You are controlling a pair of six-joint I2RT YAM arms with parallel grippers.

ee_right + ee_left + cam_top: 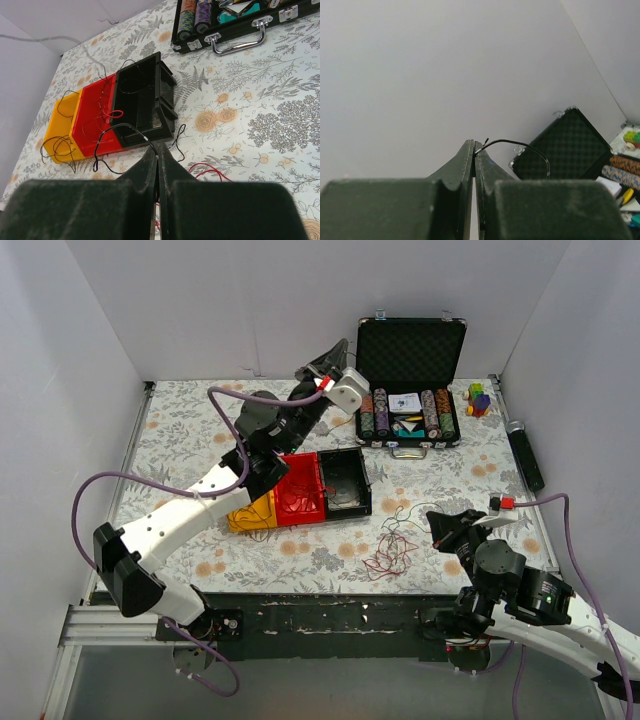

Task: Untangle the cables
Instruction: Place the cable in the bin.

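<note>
A loose tangle of thin red and black cables (392, 543) lies on the flowered cloth in front of the bins. My right gripper (158, 148) sits low beside it, shut on the end of a black cable (107, 134) that loops toward the red bin; red cables (212, 170) lie just to its left. Raised high at the back, near the wall, my left gripper (474, 149) is shut on the tip of another black cable (530, 148) that arcs down to the right. In the top view the left gripper (325, 360) is far from the right gripper (438, 527).
Joined yellow (59, 131), red (94, 116) and black (142, 97) bins hold a few stray wires. An open case of poker chips (410, 412) stands at the back right, with toy blocks (480, 398) and a black bar (527, 455) beyond it.
</note>
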